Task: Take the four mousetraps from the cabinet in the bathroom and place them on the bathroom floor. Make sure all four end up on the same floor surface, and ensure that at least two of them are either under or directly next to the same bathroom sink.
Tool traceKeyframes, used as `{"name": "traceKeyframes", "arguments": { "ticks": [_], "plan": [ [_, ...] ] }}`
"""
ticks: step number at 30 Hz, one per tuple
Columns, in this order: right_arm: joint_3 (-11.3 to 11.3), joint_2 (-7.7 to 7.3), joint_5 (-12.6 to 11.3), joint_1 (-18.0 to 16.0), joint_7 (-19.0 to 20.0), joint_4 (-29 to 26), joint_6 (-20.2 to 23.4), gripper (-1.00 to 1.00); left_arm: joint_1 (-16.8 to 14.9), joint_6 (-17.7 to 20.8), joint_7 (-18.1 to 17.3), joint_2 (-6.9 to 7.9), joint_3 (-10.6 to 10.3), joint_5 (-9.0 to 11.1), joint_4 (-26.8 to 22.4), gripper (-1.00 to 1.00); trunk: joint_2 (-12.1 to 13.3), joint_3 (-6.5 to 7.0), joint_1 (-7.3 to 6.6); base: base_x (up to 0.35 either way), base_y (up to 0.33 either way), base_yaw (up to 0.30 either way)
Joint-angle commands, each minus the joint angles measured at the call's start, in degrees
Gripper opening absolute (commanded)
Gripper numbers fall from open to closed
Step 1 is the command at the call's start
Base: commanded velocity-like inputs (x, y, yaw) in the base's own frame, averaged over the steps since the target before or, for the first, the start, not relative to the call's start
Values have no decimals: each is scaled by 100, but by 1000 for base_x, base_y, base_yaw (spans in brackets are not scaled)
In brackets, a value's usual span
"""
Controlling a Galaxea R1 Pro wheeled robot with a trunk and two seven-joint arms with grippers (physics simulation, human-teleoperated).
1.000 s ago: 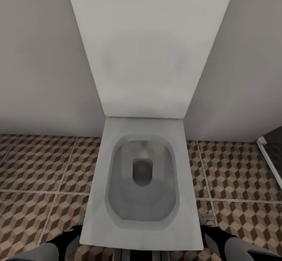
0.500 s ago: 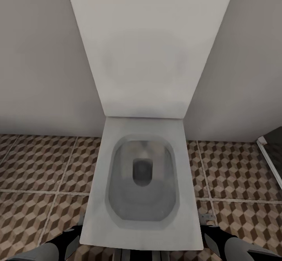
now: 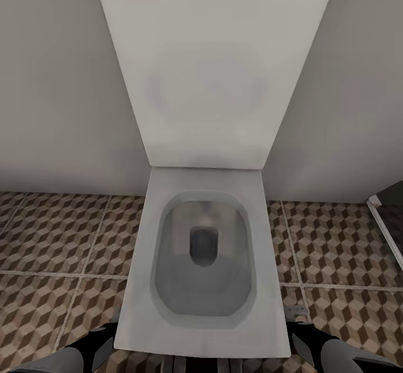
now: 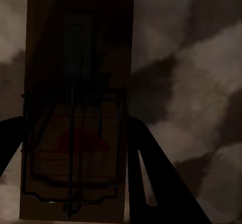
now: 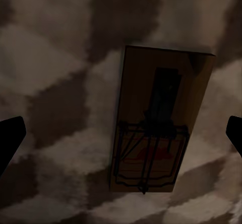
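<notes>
We see one mousetrap (image 4: 75,113) squeezed between the two dark fingers (image 4: 151,168) of our left gripper (image 4: 75,148), with the blurry cube tiles of the bathroom floor (image 4: 201,57) behind it. Another mousetrap (image 5: 159,118) lies flat on the same tiles. Our right gripper (image 5: 121,133) is spread wide around it, and its fingertips (image 5: 10,133) do not touch it. From our head, we look down at a white square toilet (image 3: 204,250) against the wall (image 3: 56,82).
</notes>
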Motion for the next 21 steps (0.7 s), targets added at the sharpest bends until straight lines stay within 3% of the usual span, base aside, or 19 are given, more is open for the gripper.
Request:
{"name": "traceKeyframes", "arguments": {
  "ticks": [1, 21],
  "plan": [
    [-48, -3, 60, -5, 7, 8, 9, 100, -2, -1, -18, 2, -48, 40, 2, 100, -1, -3, -1, 0, 0, 0],
    [-49, -5, 60, -5, 7, 7, 9, 100, -2, -26, -18, -3, -53, 30, 2, 100, -1, -3, -1, 0, 0, 0]
  ]
}}
